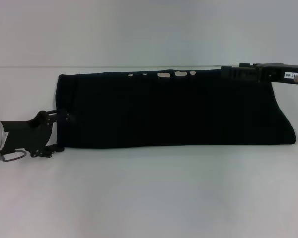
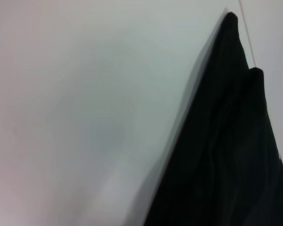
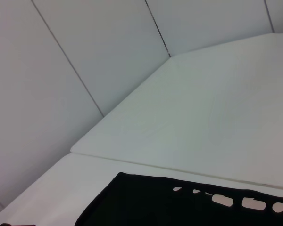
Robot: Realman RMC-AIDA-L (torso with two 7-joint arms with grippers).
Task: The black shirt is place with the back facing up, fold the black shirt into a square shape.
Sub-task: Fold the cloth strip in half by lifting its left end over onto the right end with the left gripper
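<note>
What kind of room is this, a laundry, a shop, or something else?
Most likely a robot test lab, not a laundry. The black shirt lies alone on a plain white table before bare white wall panels, with the left gripper and right gripper at its two ends.

Probably a lab test bench: bare white table (image 1: 149, 198) against plain white panelled wall (image 3: 85, 56).

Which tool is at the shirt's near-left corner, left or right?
The left tool: it sits at the black shirt's near-left corner by the short edge. The right tool is at the far edge, toward the right end.
</note>
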